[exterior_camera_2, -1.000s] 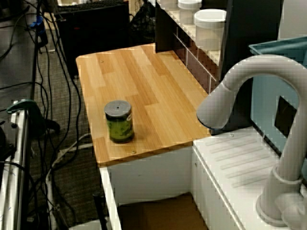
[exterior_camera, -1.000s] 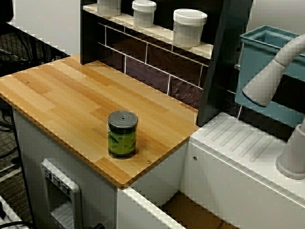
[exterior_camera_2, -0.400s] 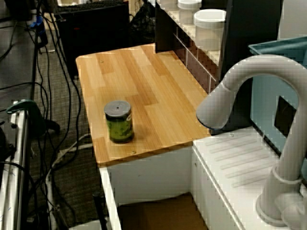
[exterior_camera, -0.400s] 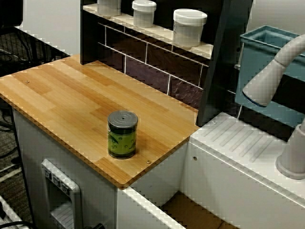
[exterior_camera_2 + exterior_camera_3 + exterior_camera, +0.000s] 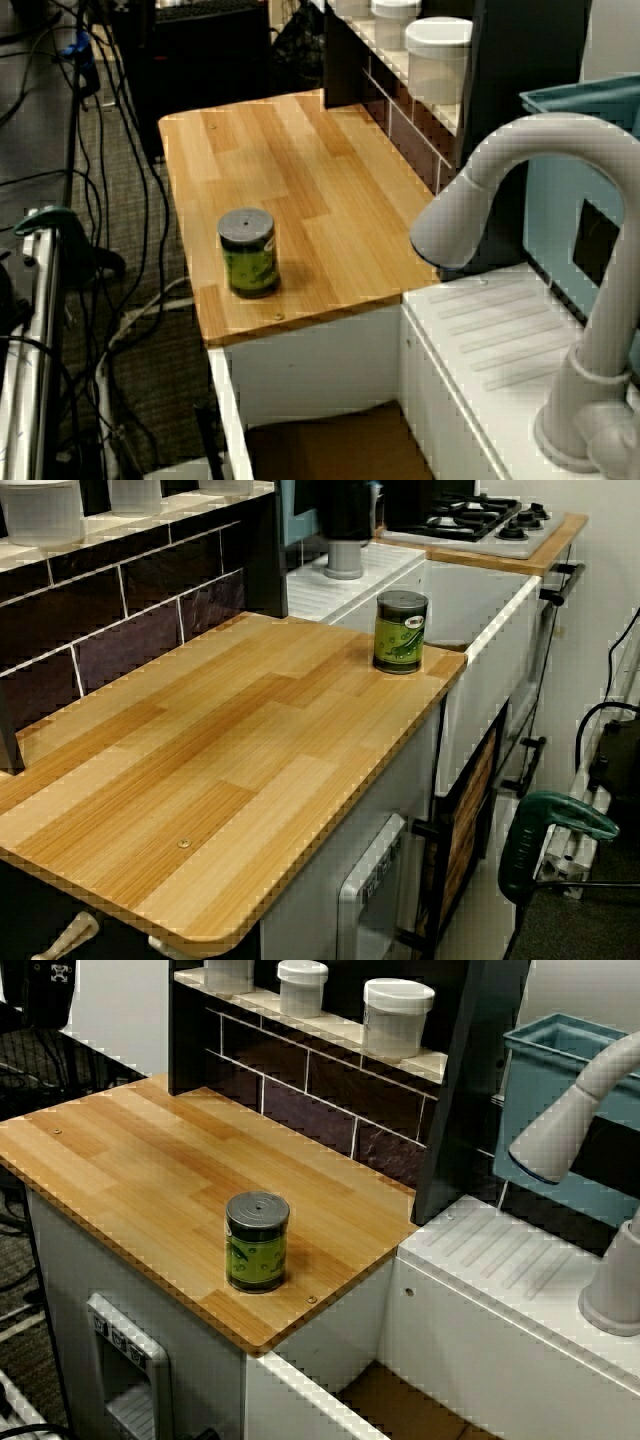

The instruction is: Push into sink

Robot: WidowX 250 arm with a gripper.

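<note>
Step in hand: approach, the push is not begun. No fingers can be made out in any view, so the pincer's opening and whether it has hold of anything cannot be told. A dark shape with a white mark sits in the top-left corner of the view toward the tiled wall: part of the robot, too cropped to tell which part.

Nearest in the view along the counter is the wooden counter (image 5: 200,750), bare. Farther along it the can (image 5: 401,630) stands upright, green label and dark lid, near the counter's end and close to the front edge. Nothing touches it. Just past that end drops the sink (image 5: 497,615), white walls. Beyond come the ribbed drainboard (image 5: 330,585), the faucet (image 5: 343,555) base and the stove (image 5: 480,515).

Next move, as a judgement: the pincer should come down behind the can, on the side away from the sink. It should then shove along the counter's length toward the basin. Contact should be low on the can (it is tall and may tip rather than slide). The line should stay parallel to the front edge, or the can may go off onto the floor.

View differences:
- The view along the counter hides the sink bottom.
- The view toward the tiled wall shows the brown bottom of the sink (image 5: 400,1410), the white jars (image 5: 397,1015) and the teal bin (image 5: 560,1050).
- The view from the faucet side shows the whole faucet arch and the gap between the can (image 5: 248,253) and the counter edge.
</note>
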